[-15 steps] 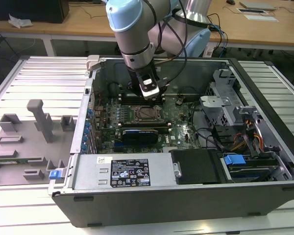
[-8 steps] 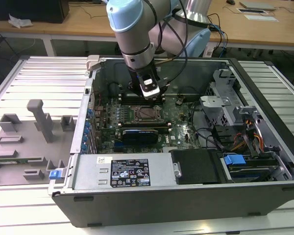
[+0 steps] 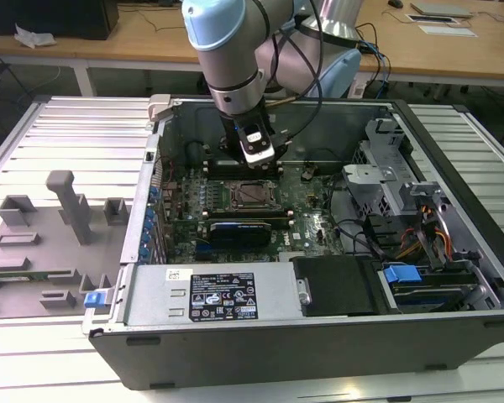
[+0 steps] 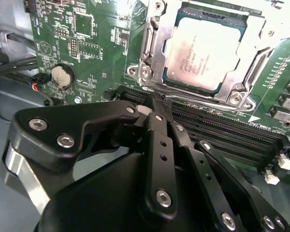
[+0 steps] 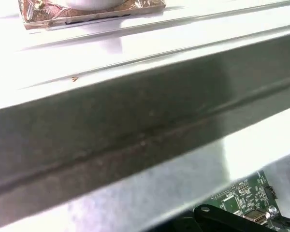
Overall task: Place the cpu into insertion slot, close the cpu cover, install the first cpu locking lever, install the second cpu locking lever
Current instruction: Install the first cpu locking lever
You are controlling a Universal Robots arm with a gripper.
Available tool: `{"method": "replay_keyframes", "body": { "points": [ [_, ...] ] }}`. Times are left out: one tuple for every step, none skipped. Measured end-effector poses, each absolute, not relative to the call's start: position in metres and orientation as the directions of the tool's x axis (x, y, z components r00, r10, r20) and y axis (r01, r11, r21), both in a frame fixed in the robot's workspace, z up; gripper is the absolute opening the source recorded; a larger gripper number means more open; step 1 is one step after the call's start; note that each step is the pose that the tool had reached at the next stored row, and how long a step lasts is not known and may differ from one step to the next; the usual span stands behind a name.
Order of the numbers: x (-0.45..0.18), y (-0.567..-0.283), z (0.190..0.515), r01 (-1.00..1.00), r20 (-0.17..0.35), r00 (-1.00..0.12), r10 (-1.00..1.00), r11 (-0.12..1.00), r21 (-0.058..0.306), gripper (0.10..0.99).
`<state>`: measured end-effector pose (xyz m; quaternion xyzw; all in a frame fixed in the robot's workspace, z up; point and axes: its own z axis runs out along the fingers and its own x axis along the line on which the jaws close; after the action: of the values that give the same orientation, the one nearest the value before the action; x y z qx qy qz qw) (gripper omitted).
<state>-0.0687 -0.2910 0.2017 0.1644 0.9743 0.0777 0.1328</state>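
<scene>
Six entries, largest first.

1. Counter: pale slatted top carrying the open computer case. No hazard noted here.

2. Computer case: lid off, arm reaching in from 12 o'clock in the exterior view. Judged risk: the arm's wrist stands close to the case's far wall, so a sideways sweep could knock the sheet-metal rim.

3. Motherboard: green board lying flat on the case floor. Judged risk: a downward push made off target would land on the long black memory slots or small board parts rather than on socket hardware.

4. Tool: fingers drawn together with no gap showing and nothing seen between them. It hangs just short of a corner of the socket frame; whether it touches metal there cannot be told. In the exterior view the insertion slot lies at 6 o'clock from the tool, close beneath.

5. Cpu cover: silver frame plate, appearing to lie down over the chip's edges. Whether either locking lever is latched cannot be told. Judged risk: a slipping lever could spring back.

6. Cpu: pale metal top showing through the cover's window, seated flat in the insertion slot.
</scene>
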Motion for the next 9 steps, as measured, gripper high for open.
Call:
{"method": "replay_keyframes", "body": {
  "points": [
    [-0.0688, -0.291, 0.2025, 0.3, -0.235, -0.911, 0.34, 0.935, 0.189, 0.106],
    [-0.0688, -0.2911, 0.2025, 0.3, -0.238, -0.911, 0.338, 0.936, 0.183, 0.106],
    [-0.0688, -0.2911, 0.2026, 0.3, -0.239, -0.911, 0.337, 0.937, 0.179, 0.106],
    [-0.0688, -0.2911, 0.2025, 0.3, -0.239, -0.911, 0.337, 0.937, 0.178, 0.106],
    [-0.0688, -0.2911, 0.2025, 0.3, -0.24, -0.911, 0.336, 0.938, 0.176, 0.106],
    [-0.0688, -0.2911, 0.2025, 0.3, -0.238, -0.911, 0.336, 0.938, 0.175, 0.106],
    [-0.0686, -0.291, 0.2025, 0.301, -0.232, -0.913, 0.336, 0.938, 0.173, 0.106],
    [-0.0682, -0.291, 0.2024, 0.304, -0.217, -0.917, 0.336, 0.938, 0.166, 0.106],
    [-0.0674, -0.291, 0.2021, 0.309, -0.19, -0.923, 0.335, 0.938, 0.154, 0.106]
  ]
}}
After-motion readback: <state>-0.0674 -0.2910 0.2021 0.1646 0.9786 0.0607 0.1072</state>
